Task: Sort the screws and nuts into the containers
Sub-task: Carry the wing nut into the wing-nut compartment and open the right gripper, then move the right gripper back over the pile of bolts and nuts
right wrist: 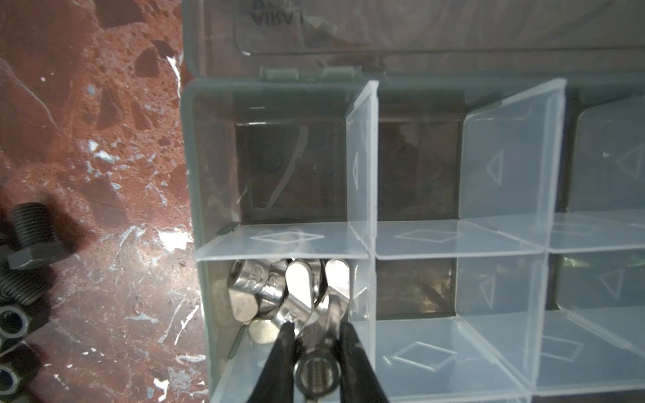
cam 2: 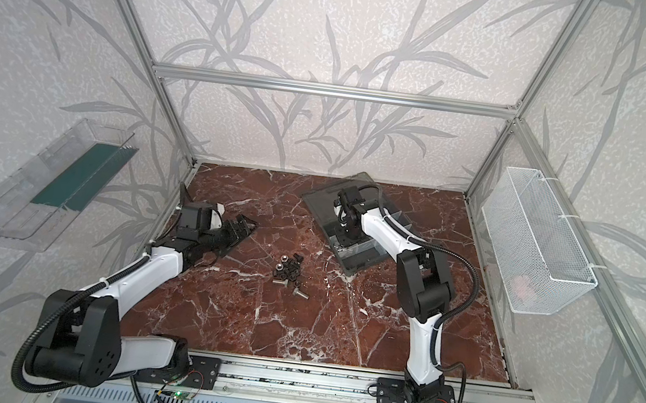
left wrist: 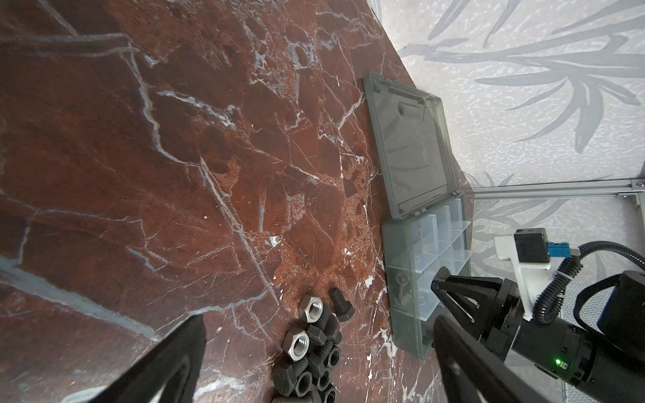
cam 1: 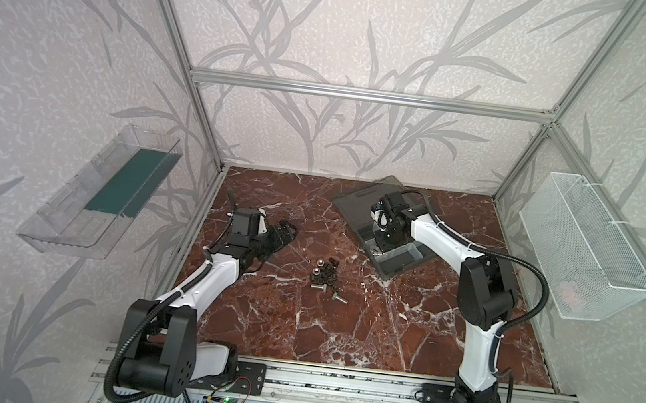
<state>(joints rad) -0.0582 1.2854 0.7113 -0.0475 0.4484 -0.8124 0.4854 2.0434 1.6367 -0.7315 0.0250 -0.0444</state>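
Observation:
A pile of black and silver screws and nuts lies mid-table; in the left wrist view the pile sits between my left gripper's spread fingers. My left gripper is open, just left of the pile and holding nothing. The grey organiser box stands open, its lid flat behind it. My right gripper is shut on a silver wing nut over a side compartment of the containers, where more silver wing nuts lie.
Two silver screws lie at the near edge of the pile. A clear wall tray hangs at the left and a white mesh basket at the right. Aluminium frame posts border the marble table.

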